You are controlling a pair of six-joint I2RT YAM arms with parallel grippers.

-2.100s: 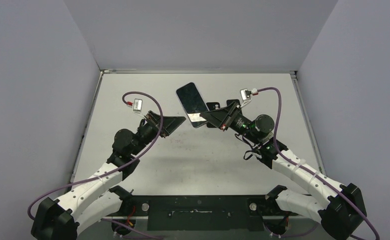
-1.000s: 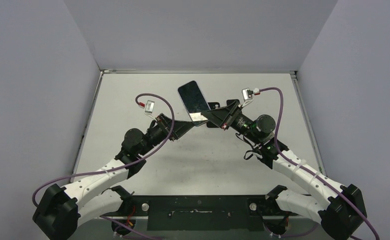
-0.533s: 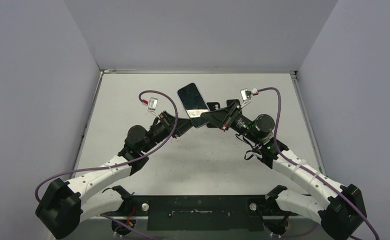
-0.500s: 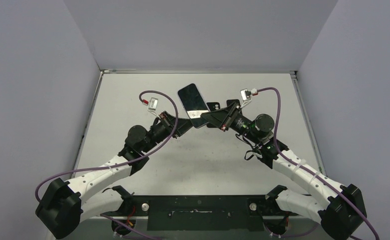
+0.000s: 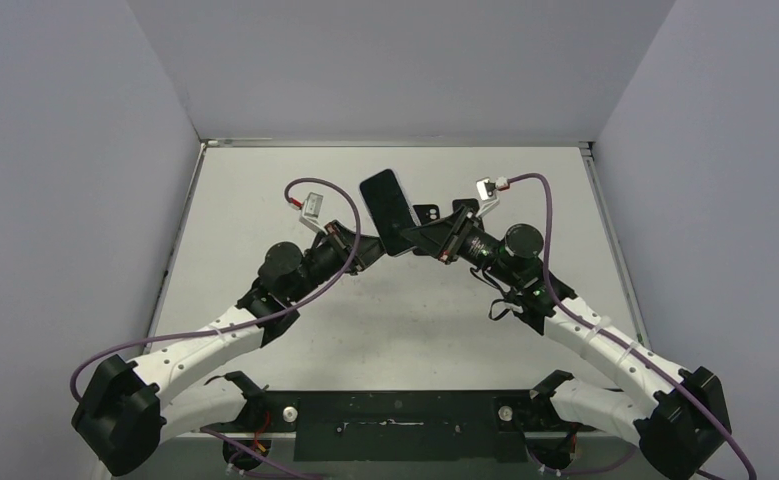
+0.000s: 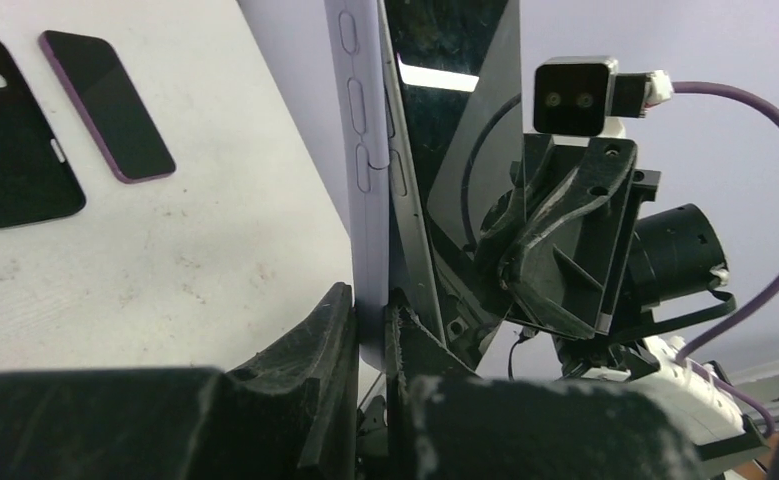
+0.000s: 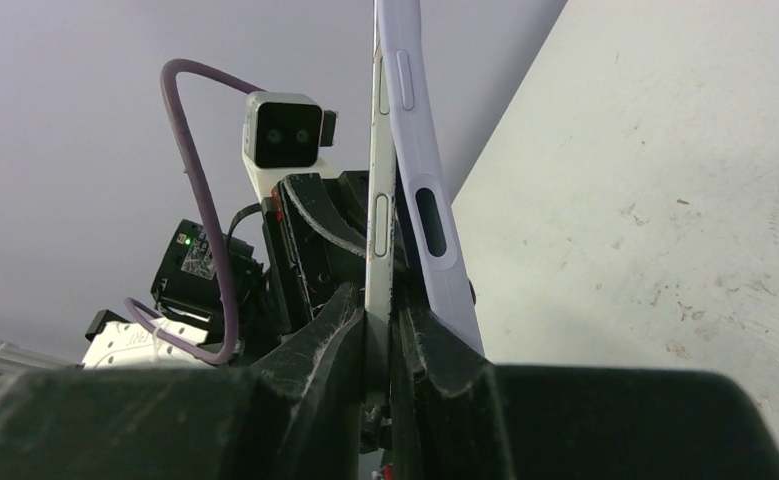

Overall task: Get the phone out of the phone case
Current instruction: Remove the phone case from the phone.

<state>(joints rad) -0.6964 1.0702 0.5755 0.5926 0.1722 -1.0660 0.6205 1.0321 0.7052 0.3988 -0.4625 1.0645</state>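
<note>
Tabletop (image 5: 265,180) was white, matte and scuffed with small specks. The phone (image 5: 385,205) was off it, held in the air over the middle towards the far edge. Its long axis lay near level, pointing away to the far left, with the screen facing up at the top camera. Both arms met at its lower end from opposite sides, equally near. Key relation: the phone case (image 6: 357,150) sat on the underside of the slab and the phone on the upper side, already split at the bottom and meeting farther along. Left hand (image 6: 368,300) was clamped on the case's lower edge only, as far as the left wrist view showed. Right hand (image 7: 378,300) was clamped on the phone's thin edge, with the case bowing away outside its finger. My read: the next move is pulling the hands apart across the thickness, then drawing the phone down its long axis; the top corners looked to be the last part seated. The phone was a flat slab with glossy black glass, a bright reflection and a pale slim rim with side buttons. The case was matte lilac and flexible-looking, with raised button covers and an oval cutout. A black case (image 6: 10,140) with two round holes and a second phone (image 6: 105,105) lay flat, just beside each other, not touching.
</note>
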